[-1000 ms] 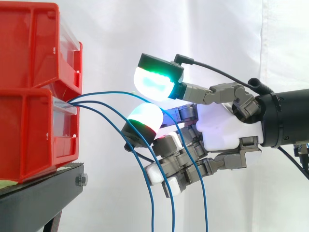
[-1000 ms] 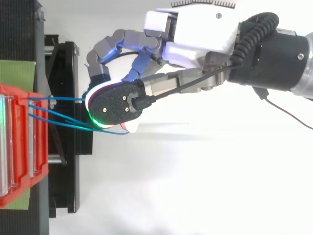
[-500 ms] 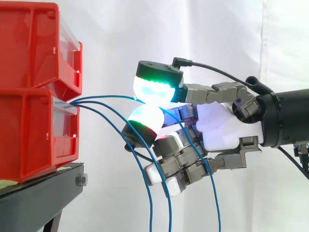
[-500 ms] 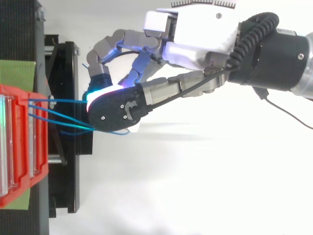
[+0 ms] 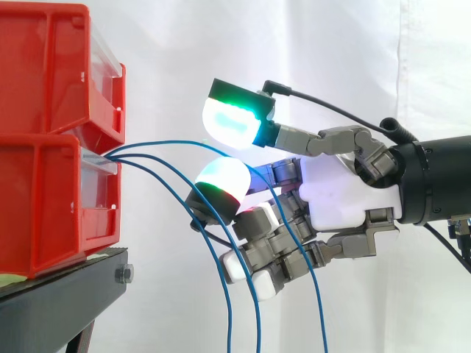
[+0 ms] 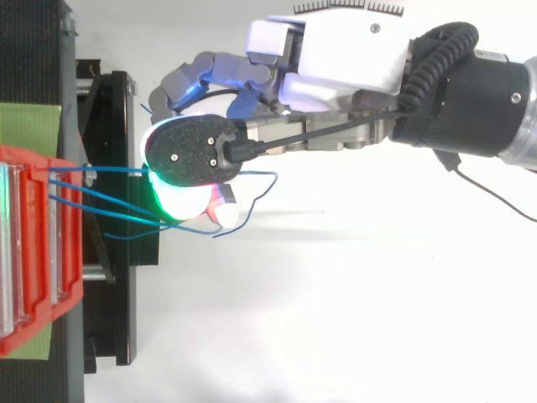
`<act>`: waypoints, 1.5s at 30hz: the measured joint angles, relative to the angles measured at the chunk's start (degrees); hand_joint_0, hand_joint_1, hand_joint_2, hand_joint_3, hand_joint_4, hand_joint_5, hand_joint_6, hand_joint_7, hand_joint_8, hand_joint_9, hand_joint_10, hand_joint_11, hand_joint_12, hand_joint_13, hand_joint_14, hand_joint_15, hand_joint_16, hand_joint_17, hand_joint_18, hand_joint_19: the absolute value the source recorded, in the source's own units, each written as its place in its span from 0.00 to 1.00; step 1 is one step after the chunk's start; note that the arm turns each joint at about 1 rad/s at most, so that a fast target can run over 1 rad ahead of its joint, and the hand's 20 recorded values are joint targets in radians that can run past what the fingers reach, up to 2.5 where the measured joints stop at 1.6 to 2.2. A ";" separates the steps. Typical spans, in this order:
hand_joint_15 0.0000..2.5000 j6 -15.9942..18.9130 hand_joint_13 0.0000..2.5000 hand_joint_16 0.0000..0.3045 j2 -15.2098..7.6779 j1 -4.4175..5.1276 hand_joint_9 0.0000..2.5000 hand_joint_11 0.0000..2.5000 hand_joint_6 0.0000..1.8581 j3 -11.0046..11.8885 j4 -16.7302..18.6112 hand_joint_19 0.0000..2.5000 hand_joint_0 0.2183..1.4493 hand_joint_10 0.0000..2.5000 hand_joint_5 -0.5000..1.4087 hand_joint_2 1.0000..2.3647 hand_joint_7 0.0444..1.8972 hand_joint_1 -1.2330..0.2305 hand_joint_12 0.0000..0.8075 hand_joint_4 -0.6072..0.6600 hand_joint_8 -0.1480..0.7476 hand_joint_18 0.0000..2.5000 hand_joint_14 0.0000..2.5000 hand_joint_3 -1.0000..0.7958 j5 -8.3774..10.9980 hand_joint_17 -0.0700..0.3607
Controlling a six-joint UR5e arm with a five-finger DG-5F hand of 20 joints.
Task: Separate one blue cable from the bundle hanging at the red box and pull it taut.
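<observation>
1. Cables: three blue cables (image 5: 257, 323) leave the front of the lower red box (image 5: 44, 206) at 9 o'clock in the side view, arch toward 3 o'clock, then hang slack toward 6 o'clock.
2. A second red box (image 5: 44, 66) sits on top of the lower one. Both rest on a black stand (image 5: 59, 301) in front of a white curtain (image 5: 331, 59).
3. The hand (image 5: 338, 195) comes in from 3 o'clock with its palm facing the boxes.
4. The hand is released. Its green-glowing upper pad (image 5: 232, 125) is lifted toward 12 o'clock, with a narrow gap above the lower pad (image 5: 224, 176).
5. The top cable (image 5: 158, 141) runs through that gap unpinched, then drops past the palm side toward 5 o'clock.
6. The other two cables fall in front of the lower fingers, which are curled toward 7 o'clock. Whether those fingers touch them cannot be told.
7. From above, the cables run from the box toward 3 o'clock and pass under the black-backed pad (image 6: 189, 155). A loose curl of blue cable (image 6: 258, 178) sticks out just beyond it.
</observation>
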 measured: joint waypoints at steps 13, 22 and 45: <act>0.25 0.00 0.34 0.16 0.00 0.06 0.41 0.44 0.50 0.00 -0.25 0.27 0.32 0.01 0.15 0.02 0.65 0.38 0.43 0.60 0.51 0.28 0.01 0.46 0.00 0.41; 0.25 0.13 0.34 0.15 0.02 0.06 0.41 0.44 0.51 0.00 -0.43 0.25 0.39 0.01 0.14 0.01 0.64 0.36 0.41 0.53 0.48 0.28 0.01 0.32 0.05 0.40; 0.25 1.15 0.37 0.15 0.02 0.14 0.45 0.46 0.51 0.00 -1.98 0.26 0.31 0.01 0.15 0.00 0.63 0.45 0.40 0.55 0.48 0.30 0.01 0.28 0.07 0.40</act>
